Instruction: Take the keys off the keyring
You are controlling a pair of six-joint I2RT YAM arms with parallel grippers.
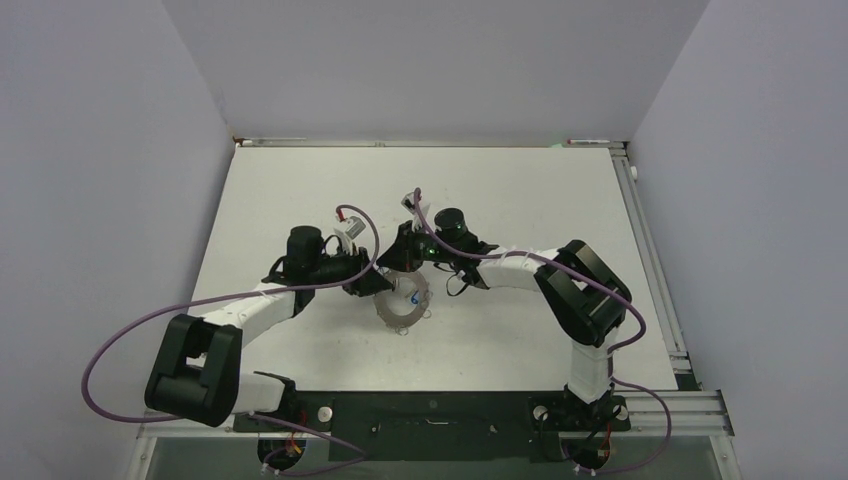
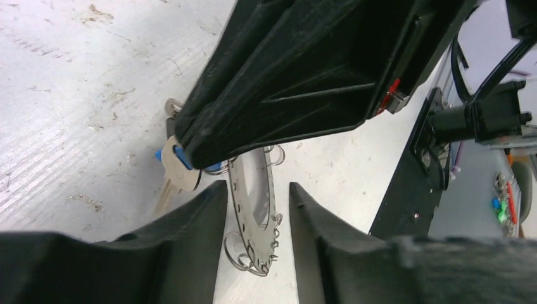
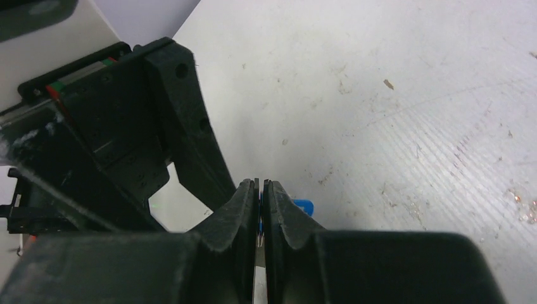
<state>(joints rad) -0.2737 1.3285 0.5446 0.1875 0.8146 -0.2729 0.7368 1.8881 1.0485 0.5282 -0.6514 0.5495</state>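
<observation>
The keyring [image 2: 252, 206], a flat grey ring with small wire loops on its rim, shows nearly edge-on between my left gripper's [image 2: 256, 187] fingers. A gap shows on each side, so that gripper is open around it. In the top view the keyring [image 1: 402, 303] sits mid-table between both grippers. My right gripper [image 3: 261, 182] is shut on a blue-headed key [image 3: 304, 206]. From the left wrist view its black body covers the ring's top, with blue key heads [image 2: 180, 156], a pale tag [image 2: 179, 174] and a silvery key blade [image 2: 163, 197] at its tip.
The black base plate [image 1: 430, 410] runs along the table's near edge, and the left wrist view catches it at the right [image 2: 411, 183]. Purple cables [image 1: 355, 215] arch over both wrists. Grey walls close in the table's left, back and right.
</observation>
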